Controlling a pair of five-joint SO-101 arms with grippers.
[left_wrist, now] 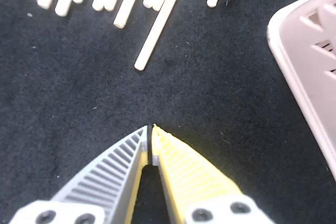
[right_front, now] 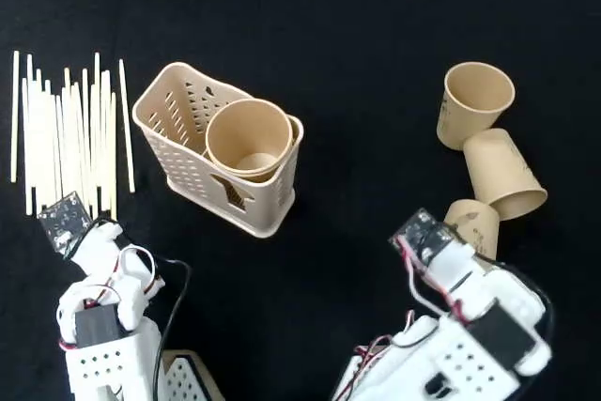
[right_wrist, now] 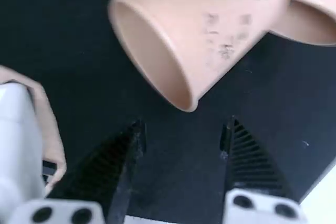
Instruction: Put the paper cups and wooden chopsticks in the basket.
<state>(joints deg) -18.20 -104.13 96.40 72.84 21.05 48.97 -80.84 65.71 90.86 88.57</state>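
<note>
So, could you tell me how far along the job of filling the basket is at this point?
Done: one paper cup sits in the basket.
In hand: nothing is gripped. The right gripper is open just short of a lying cup; the left gripper is shut near the chopsticks.
Left: that lying cup, two more cups beside it, and all the chopsticks.

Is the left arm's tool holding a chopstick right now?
No, the left tool is shut with nothing between its tips, and the chopsticks lie apart from it on the table.
</note>
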